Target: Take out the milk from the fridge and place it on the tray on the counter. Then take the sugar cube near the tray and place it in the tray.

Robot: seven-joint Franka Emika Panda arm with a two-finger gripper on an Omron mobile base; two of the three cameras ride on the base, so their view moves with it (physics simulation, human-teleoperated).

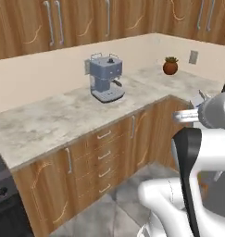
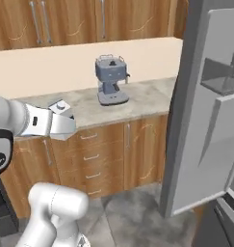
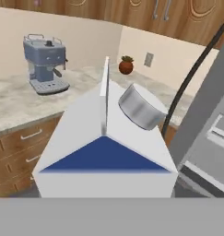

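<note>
The milk (image 3: pixel 104 152) sits right under the hand camera, its white gable top and grey round cap towards the lens, with a blue face below. From the right base view the milk (image 2: pixel 60 107) shows as a small white carton at the end of the arm, in the air in front of the cabinets. My gripper (image 2: pixel 62 118) is shut on it, and the carton hides the fingertips. The gripper (image 1: pixel 197 107) also appears at the right edge of the left base view. The fridge (image 2: pixel 205 120) stands open on the right, its grey door swung out. The tray and the sugar cube are out of view.
A blue-grey coffee machine (image 1: pixel 106 77) stands on the marbled wall counter (image 1: pixel 49 120), and a small potted plant (image 1: pixel 170 66) sits in the corner. Wooden drawers with silver handles (image 1: pixel 104 162) run below. The open fridge door (image 3: pixel 210 124) is close on the hand's right.
</note>
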